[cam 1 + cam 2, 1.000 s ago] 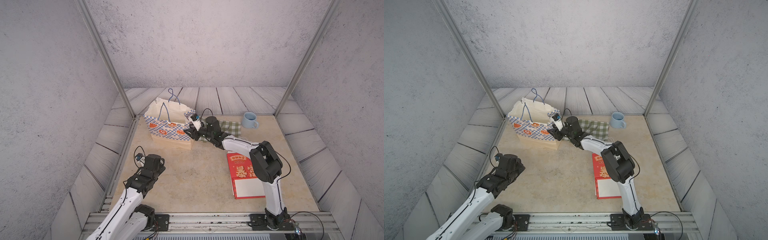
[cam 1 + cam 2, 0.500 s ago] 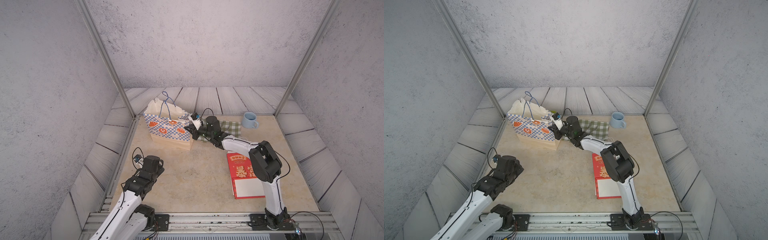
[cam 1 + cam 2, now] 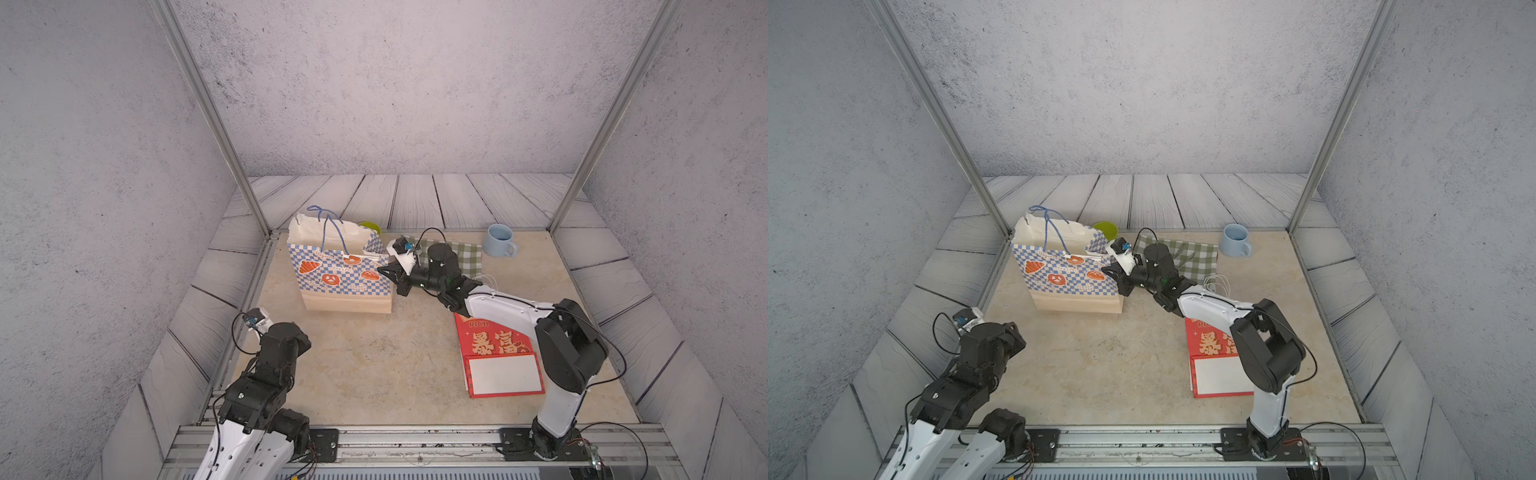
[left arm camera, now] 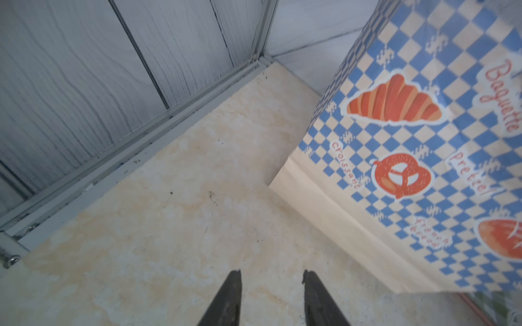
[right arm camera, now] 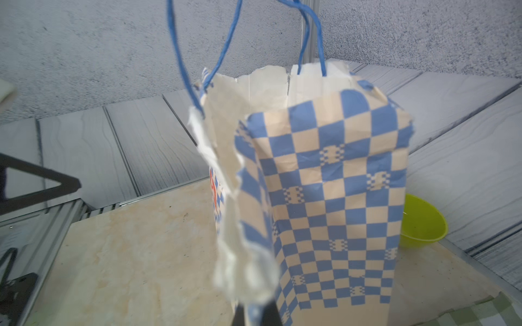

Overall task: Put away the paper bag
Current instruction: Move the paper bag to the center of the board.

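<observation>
Upright at the far left of the counter (image 3: pixel 374 365): paper bag (image 3: pixel 345 270), blue-checked with bakery prints, mouth open, blue cord handles raised, top edge torn. White lining on show, contents impossible to tell. Just behind it, a green bowl (image 5: pixel 423 223), empty as far as its visible inside goes. Further right along the back edge, a blue mug (image 3: pixel 500 241) beside a green checked cloth (image 3: pixel 467 253); cannot tell what it holds. Flat on the counter's right side, a red gift bag (image 3: pixel 498 353), partly under the right arm. Right end effector (image 3: pixel 384 272) clamped tight on the torn rim at the bag's right front corner, pinching the white paper. Left end effector (image 4: pixel 272 278) partly open, gripping nothing, well above bare counter, in front of the bag's left corner and clear of it
</observation>
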### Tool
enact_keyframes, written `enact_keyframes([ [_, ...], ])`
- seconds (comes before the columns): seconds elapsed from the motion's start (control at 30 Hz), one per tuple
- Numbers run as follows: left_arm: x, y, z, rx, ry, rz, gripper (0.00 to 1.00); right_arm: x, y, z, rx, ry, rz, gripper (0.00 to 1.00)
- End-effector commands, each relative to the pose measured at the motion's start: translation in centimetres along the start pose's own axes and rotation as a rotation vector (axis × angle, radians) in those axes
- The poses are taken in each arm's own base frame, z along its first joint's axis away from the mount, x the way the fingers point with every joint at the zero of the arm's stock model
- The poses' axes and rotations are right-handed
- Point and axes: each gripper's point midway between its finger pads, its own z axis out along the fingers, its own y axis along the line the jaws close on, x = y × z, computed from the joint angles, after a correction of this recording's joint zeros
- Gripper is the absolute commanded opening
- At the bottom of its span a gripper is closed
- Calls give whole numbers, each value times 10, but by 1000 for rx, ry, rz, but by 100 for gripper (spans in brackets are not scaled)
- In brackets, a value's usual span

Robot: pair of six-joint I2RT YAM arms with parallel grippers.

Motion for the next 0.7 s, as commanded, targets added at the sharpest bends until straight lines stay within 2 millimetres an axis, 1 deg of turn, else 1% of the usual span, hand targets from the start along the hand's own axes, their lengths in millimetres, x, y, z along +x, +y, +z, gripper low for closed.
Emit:
enact_keyframes([
  [0.0, -26, -6, -16, 38, -90, 194, 45, -5, 21, -24, -38, 3, -8, 1],
  [0.1, -29, -17, -29, 128, -96, 279, 47, 3, 34, -47, -42, 35, -5, 1],
  [0.2, -21, -35, -43, 268, -76, 354, 49, 13, 47, -72, -46, 74, -29, 1],
  [0.33, -4, -48, -58, 407, -26, 434, 53, 33, 59, -110, -50, 129, -55, 1],
  [0.43, 10, -59, -65, 497, 35, 462, 54, 46, 62, -142, -30, 171, -66, 2],
  [0.53, 25, -80, -71, 643, 89, 476, 56, 52, 65, -172, -18, 172, -54, 4],
  [0.67, 40, -106, -74, 797, 140, 497, 58, 63, 76, -195, -35, 179, -32, 8],
])
